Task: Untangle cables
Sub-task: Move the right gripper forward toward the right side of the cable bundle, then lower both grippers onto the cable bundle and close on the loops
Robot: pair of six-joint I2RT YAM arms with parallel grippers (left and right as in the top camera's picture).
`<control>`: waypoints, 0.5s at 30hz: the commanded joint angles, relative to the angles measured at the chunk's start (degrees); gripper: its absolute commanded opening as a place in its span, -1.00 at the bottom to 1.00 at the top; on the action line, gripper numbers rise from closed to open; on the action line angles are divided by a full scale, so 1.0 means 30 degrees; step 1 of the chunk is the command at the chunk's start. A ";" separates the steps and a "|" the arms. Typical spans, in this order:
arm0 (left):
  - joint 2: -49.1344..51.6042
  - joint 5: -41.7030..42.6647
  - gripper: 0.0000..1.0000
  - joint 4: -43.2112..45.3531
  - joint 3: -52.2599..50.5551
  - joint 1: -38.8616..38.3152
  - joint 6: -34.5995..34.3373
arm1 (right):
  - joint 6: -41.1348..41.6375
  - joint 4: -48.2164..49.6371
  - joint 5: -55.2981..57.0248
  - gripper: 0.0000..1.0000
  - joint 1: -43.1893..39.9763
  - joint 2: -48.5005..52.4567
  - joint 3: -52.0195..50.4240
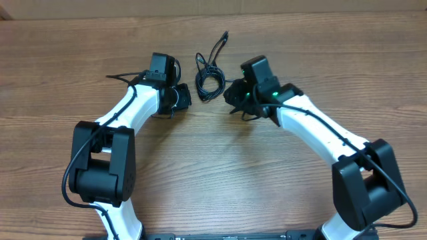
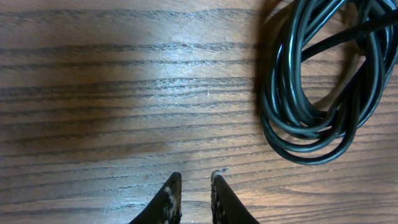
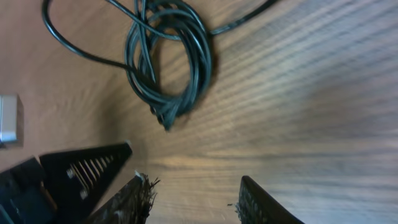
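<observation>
The cables lie as a small black coil on the wooden table, with a loose tail running up to a plug end. My left gripper sits just left of the coil. In the left wrist view its jaws stand a narrow gap apart with only bare wood between them, and the coil lies ahead to the right. My right gripper sits just right of the coil. In the right wrist view it is open and empty, with the coil ahead to the left, untouched.
A black slotted part of the left arm shows beside my right fingers, and a small silver block sits at the frame's left edge. Both arms reach in from the near table edge.
</observation>
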 commanded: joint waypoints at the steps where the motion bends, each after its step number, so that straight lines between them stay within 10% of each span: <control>1: 0.0270 -0.0335 -0.63 0.0080 0.0357 -0.0022 0.0029 | 0.1253 0.1100 0.1530 -0.11 0.0576 0.0597 -0.0262; 15: 0.0270 -0.0335 -0.49 0.0160 0.0357 -0.0022 0.0029 | 0.1239 0.6215 0.3898 0.07 0.1100 0.3220 -0.0255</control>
